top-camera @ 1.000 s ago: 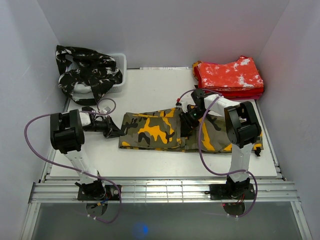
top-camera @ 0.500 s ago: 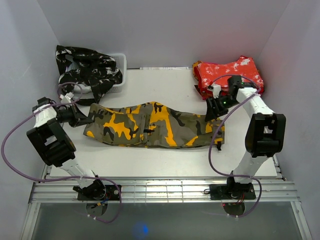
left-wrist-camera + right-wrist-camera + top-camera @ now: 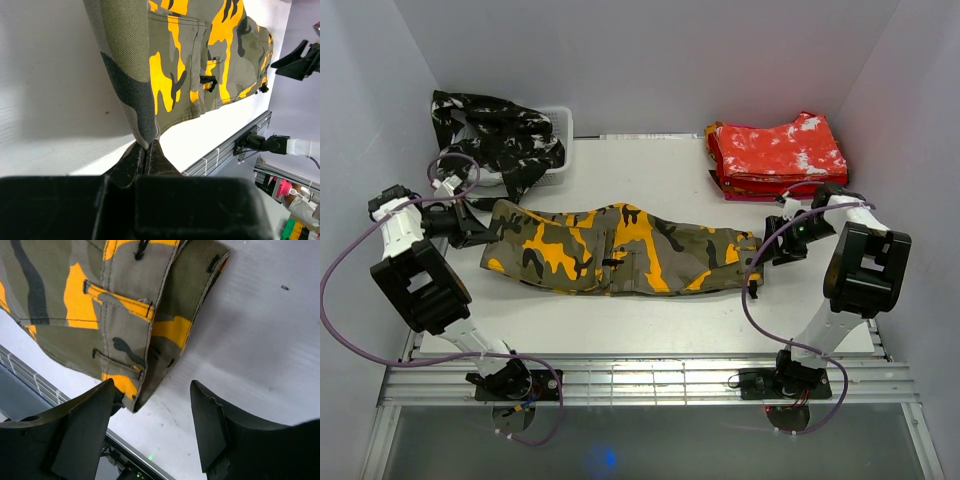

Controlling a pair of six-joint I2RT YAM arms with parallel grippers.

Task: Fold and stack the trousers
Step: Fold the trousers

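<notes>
The right end effector (image 3: 152, 407) is reaching for the trousers, jaws part open; the left end effector (image 3: 146, 152) pinches the stretched trousers (image 3: 620, 250), ready for folding.

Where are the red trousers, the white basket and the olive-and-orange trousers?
red trousers (image 3: 780, 155), top view, top of the folded pile
white basket (image 3: 566, 135), top view, right rim
olive-and-orange trousers (image 3: 620, 250), top view, middle of the cloth
</notes>
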